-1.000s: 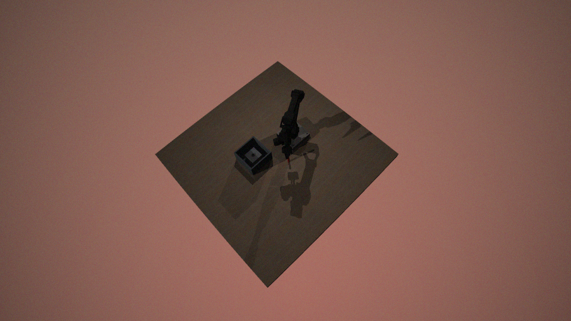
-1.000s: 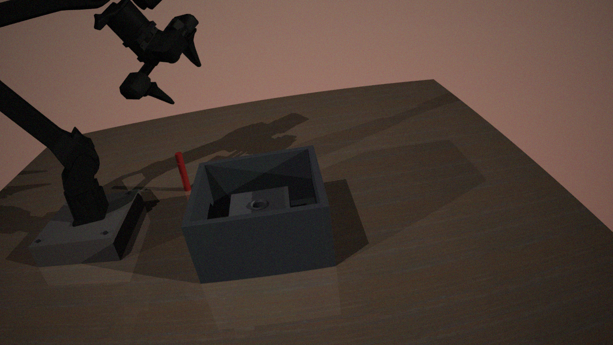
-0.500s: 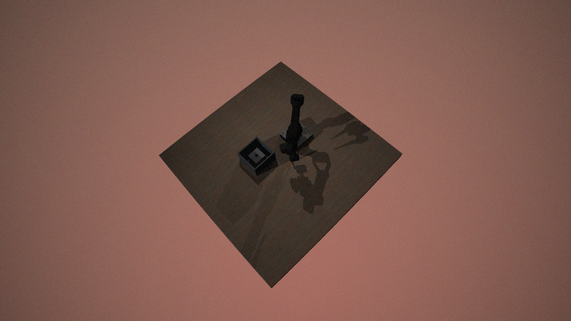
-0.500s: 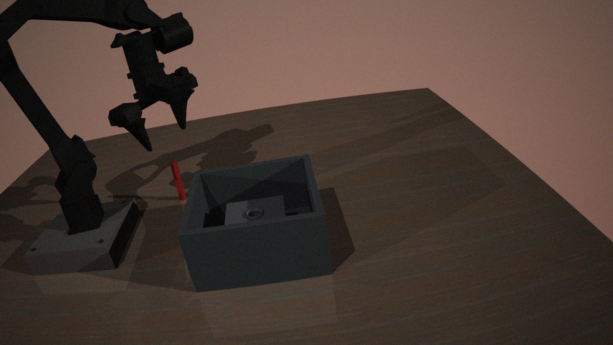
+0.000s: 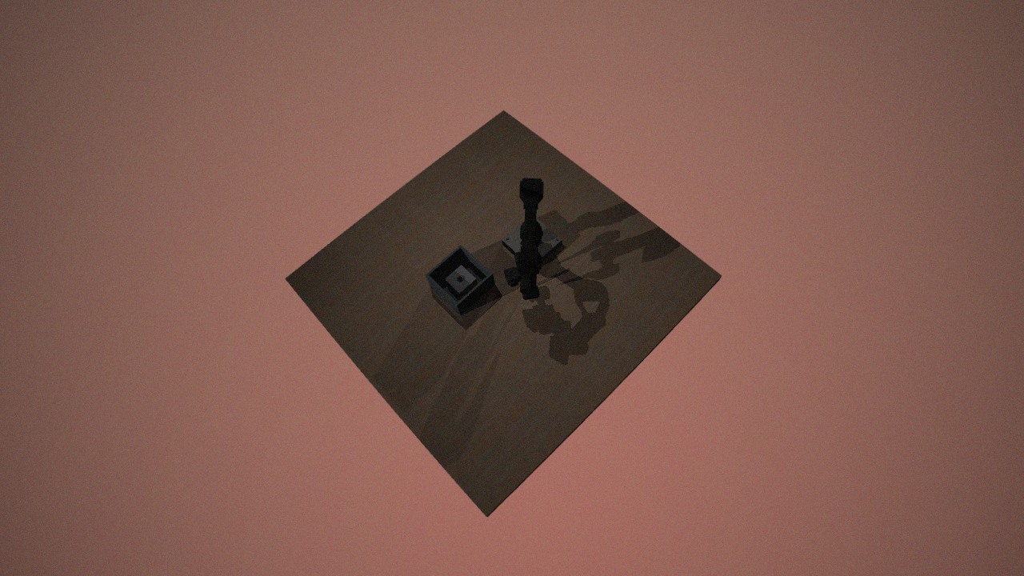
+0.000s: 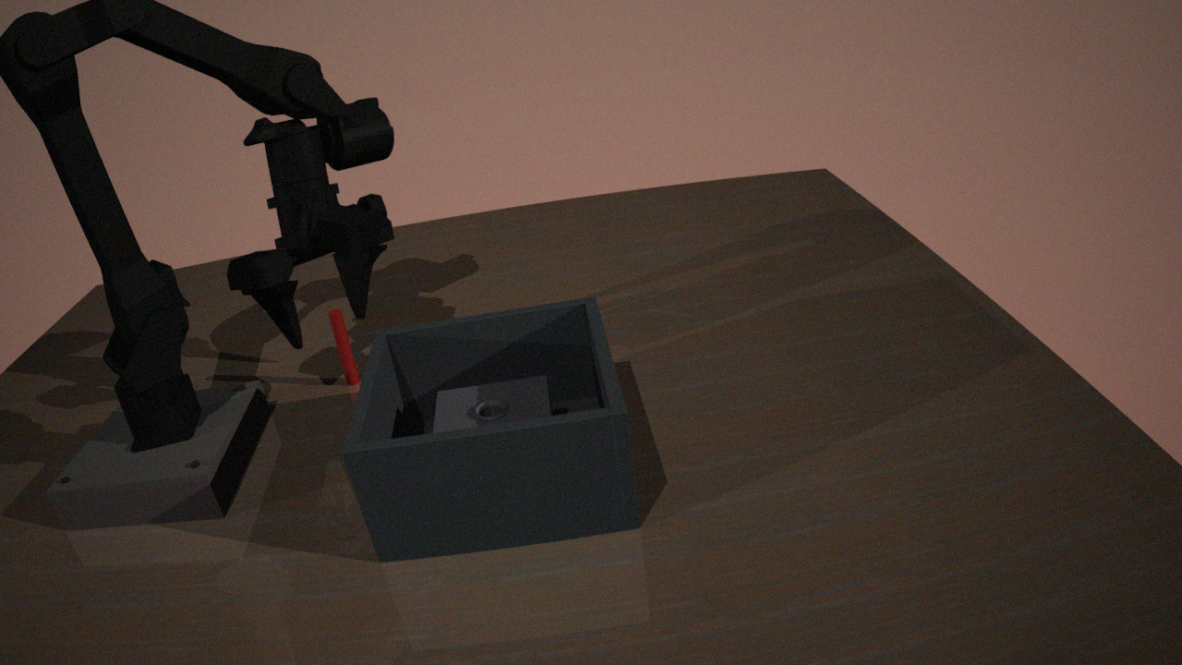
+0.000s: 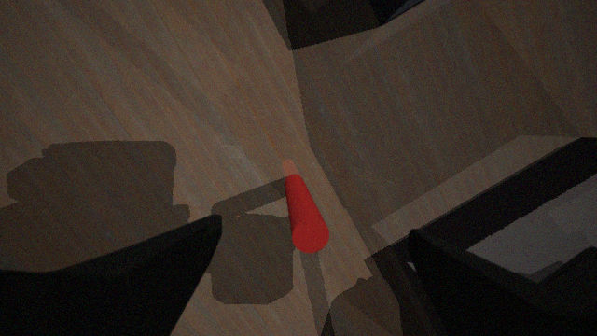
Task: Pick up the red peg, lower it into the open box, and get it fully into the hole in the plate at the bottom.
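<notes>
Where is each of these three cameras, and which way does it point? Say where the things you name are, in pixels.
Top: high overhead, facing down at the table (image 5: 443,193), with the whole dark arm in view.
Exterior: beside the table, angled down at the open box (image 6: 496,488); it shows the base, arm and open gripper (image 6: 331,332).
Wrist: on the arm near the gripper (image 7: 314,223), looking past two fingertips at the upright red peg (image 6: 343,347) (image 7: 308,224).
Exterior and wrist share the peg; top and exterior share the box (image 5: 478,297).
</notes>
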You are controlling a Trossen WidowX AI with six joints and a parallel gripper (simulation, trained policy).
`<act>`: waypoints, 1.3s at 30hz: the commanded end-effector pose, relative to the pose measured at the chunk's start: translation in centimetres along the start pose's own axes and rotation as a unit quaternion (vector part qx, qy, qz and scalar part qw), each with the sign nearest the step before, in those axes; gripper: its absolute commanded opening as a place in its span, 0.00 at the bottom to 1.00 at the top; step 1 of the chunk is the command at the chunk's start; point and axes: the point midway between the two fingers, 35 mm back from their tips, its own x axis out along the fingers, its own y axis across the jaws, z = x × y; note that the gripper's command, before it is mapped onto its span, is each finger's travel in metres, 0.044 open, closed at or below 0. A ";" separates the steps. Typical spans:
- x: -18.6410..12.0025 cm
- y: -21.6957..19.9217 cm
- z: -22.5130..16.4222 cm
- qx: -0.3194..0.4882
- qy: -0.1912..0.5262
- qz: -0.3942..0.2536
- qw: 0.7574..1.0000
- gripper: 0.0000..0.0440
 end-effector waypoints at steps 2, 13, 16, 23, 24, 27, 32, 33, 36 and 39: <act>2.0 -0.2 0.0 -0.006 -0.012 -0.015 1.000 1.00; 4.9 -0.4 0.2 -0.023 -0.025 -0.041 0.999 0.58; 5.3 -0.5 0.3 -0.022 -0.024 -0.049 0.998 0.41; 5.8 -1.1 0.5 -0.018 -0.024 -0.079 0.996 0.03; 5.4 -1.0 1.0 -0.018 -0.034 -0.077 0.996 0.02; 4.3 -1.0 1.9 -0.019 -0.053 -0.077 0.995 0.00; 2.3 -1.5 3.1 -0.020 -0.077 -0.083 0.993 0.00; 1.9 -1.6 3.3 -0.020 -0.081 -0.084 0.993 0.00; 0.5 -1.9 4.1 -0.018 -0.095 -0.085 0.992 0.00; -0.9 -2.0 5.0 -0.013 -0.108 -0.083 0.991 0.00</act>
